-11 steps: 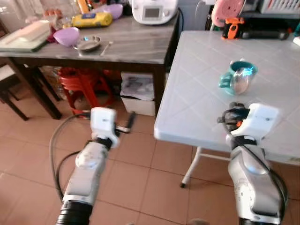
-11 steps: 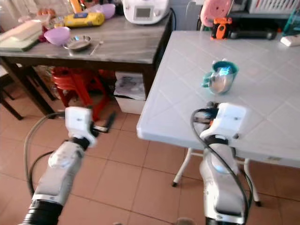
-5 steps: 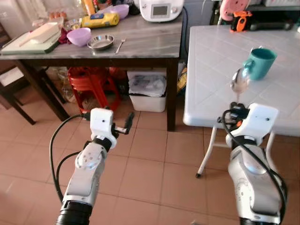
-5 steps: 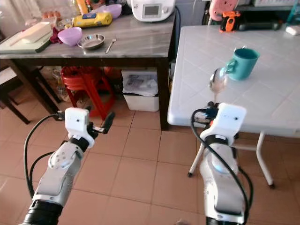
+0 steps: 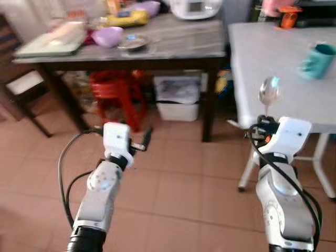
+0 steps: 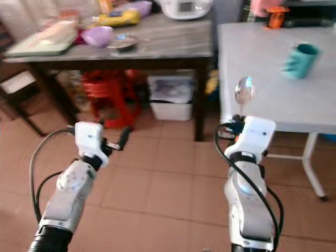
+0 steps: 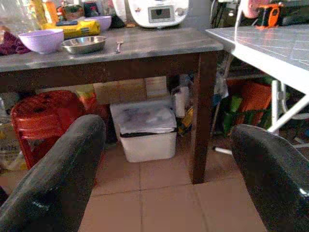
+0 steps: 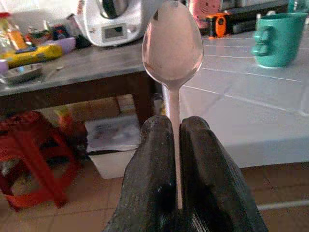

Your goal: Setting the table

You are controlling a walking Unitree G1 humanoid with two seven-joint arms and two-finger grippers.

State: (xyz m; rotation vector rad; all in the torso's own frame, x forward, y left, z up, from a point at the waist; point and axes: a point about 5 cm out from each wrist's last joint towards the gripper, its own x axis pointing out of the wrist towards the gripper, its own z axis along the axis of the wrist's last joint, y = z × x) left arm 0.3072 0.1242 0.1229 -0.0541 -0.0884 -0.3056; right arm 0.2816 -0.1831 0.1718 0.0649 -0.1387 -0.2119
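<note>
white table (image 5: pixel 273 68): teal mug (image 5: pixel 317 54) | grey table (image 5: pixel 178 44): purple bowl (image 5: pixel 107 37), steel dish (image 5: pixel 133 42)

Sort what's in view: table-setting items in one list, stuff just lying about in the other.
For the job:
spoon, clamped in the right gripper
teal mug on the white table
metal bowl
fork
purple bowl

Lying about:
red stool
white bin
white kitchen appliance

spoon (image 8: pixel 173 46): shiny silver
mug (image 8: pixel 273 38): teal
white table (image 5: pixel 273 58): white, faint grid of tile lines
dark table (image 7: pixel 145 46): grey marbled top, dark brown legs
bowl (image 7: pixel 41 40): lilac
dish (image 7: pixel 83 44): silver metal
stool (image 7: pixel 41 121): red
bin (image 7: pixel 147 133): white
floor (image 5: pixel 173 194): terracotta tiles
right gripper (image 8: pixel 176 159): black fingers
left gripper (image 7: pixel 166 169): black fingers
</note>
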